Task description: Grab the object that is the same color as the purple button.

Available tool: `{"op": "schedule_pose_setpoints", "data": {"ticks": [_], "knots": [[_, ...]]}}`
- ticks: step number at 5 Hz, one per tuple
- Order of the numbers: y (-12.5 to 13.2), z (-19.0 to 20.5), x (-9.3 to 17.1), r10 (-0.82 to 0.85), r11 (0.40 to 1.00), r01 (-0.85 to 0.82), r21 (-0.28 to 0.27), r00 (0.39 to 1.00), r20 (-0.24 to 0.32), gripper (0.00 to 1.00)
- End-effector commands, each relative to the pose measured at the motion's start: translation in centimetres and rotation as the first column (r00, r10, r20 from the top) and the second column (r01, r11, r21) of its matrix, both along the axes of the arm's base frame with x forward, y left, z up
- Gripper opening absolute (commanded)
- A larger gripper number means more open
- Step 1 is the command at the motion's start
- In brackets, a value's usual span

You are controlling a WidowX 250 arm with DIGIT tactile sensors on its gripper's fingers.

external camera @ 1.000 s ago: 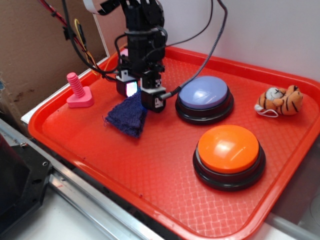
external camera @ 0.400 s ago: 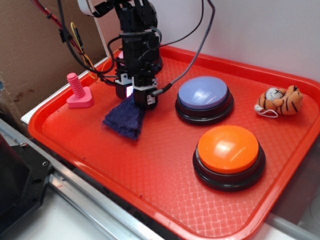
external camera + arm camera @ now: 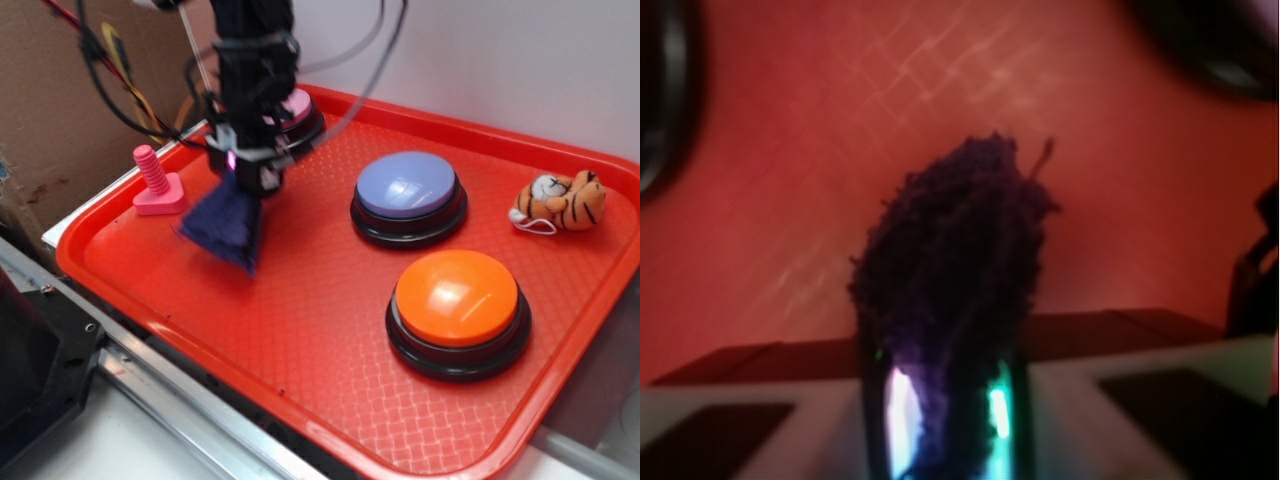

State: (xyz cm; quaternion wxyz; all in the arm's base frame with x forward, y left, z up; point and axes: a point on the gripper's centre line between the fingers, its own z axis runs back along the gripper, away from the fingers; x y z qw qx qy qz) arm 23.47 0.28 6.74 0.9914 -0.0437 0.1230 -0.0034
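On wrist view I see the gripper [image 3: 945,410] clamped on the purple cloth [image 3: 955,300]. The exterior view adds it hanging, apparently clear, above the red tray [image 3: 300,340], between pink bolt [image 3: 157,185] and purple button [image 3: 407,197]; cardboard behind.

Three buttons [image 3: 408,186], one cloth [image 3: 225,225], one bolt [image 3: 157,186], one tiger toy [image 3: 560,201], one tray [image 3: 300,340].

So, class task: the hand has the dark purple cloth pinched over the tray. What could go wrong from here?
1. The hand seems to pinch only the top edge of the cloth, so it may slip out.
2. The dangling cloth hangs beside the pink bolt and could brush or tip it.
3. The cloth's lower tip hangs low over the tray and could drag.
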Motion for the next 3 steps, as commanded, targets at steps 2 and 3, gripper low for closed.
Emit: {"op": "schedule_pose_setpoints", "data": {"ticks": [2, 3], "knots": [[-2.2, 15.6, -6.7, 0.159, 0.986, -0.166, 0.01, 0.961, 0.226, 0.0], [-2.5, 20.6, -6.9, 0.144, 0.987, -0.155, 0.031, 0.963, 0.229, 0.0]]}}
